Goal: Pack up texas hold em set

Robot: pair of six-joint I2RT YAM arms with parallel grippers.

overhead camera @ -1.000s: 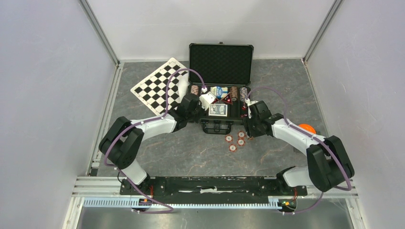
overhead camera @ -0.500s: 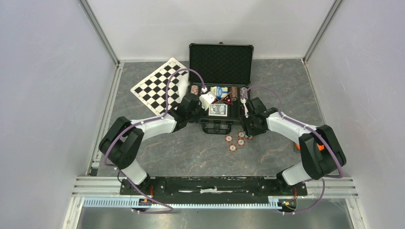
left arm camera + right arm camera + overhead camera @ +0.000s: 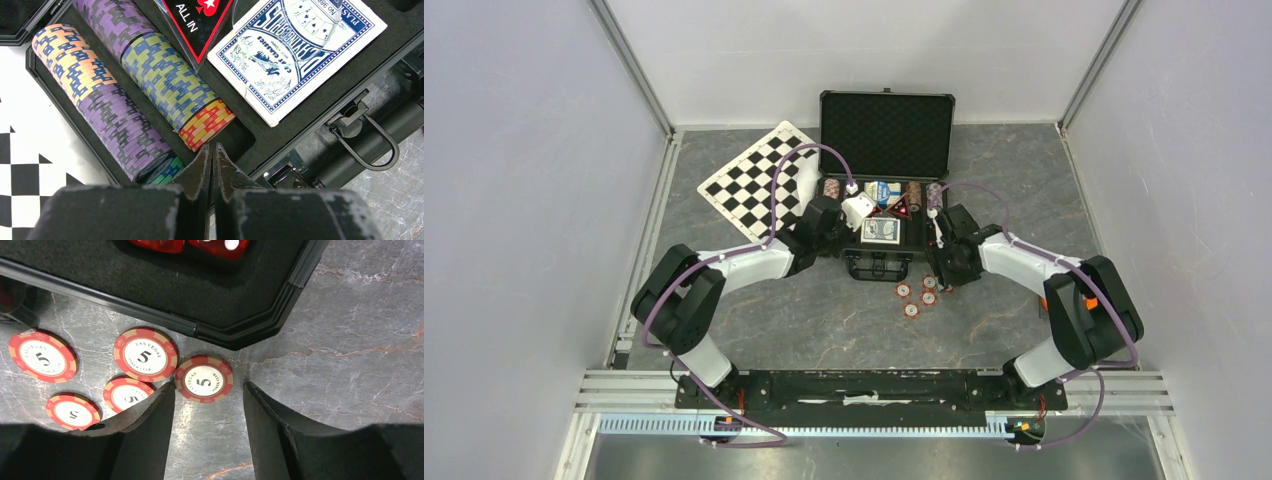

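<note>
Left pincer (image 3: pixel 212 156): clenched on nothing, tips pressed together above the near rim of the open black foam-lined case (image 3: pixel 280 150).
Ahead of it: rows of striped poker chips (image 3: pixel 165 82) in foam slots; further right, a blue-backed card deck (image 3: pixel 295 55).
Right pincer (image 3: pixel 207 387): released, fingers apart, low over the grey marbled table (image 3: pixel 350 365), just outside the case corner.
At its gap: one red-and-cream "5" chip (image 3: pixel 203 379), lying flat.
To its left: four matching loose chips (image 3: pixel 145 355).
Beyond: red dice (image 3: pixel 220 245) in the case.
</note>
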